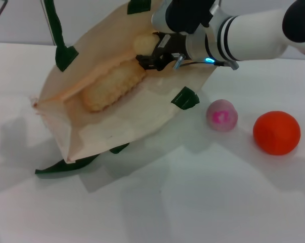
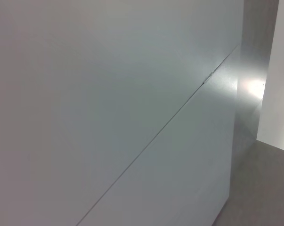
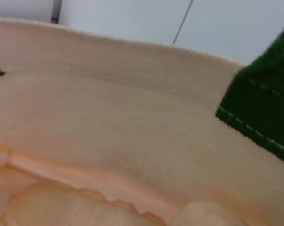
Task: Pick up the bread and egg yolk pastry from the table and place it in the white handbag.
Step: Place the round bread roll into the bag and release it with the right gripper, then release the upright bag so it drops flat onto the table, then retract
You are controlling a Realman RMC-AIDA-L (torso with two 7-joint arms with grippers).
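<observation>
While the ridged tan bread loaf (image 1: pixel 113 86) already lies inside the cream-white fabric handbag (image 1: pixel 142 119), the right gripper (image 1: pixel 153 57) reaches into its mouth, the small pale round egg yolk pastry (image 1: pixel 144 42) at its fingertips; whether it grips cannot be told.

White table (image 1: pixel 192 202): handbag (image 1: pixel 117 129), pink-marked ball (image 1: pixel 222 115), orange fruit (image 1: pixel 276 132).

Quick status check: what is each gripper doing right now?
Right gripper: inside the white handbag mouth at the egg yolk pastry, beside the bread; fingers apart, but whether it grips the pastry cannot be told.
Left gripper: not in view.
</observation>
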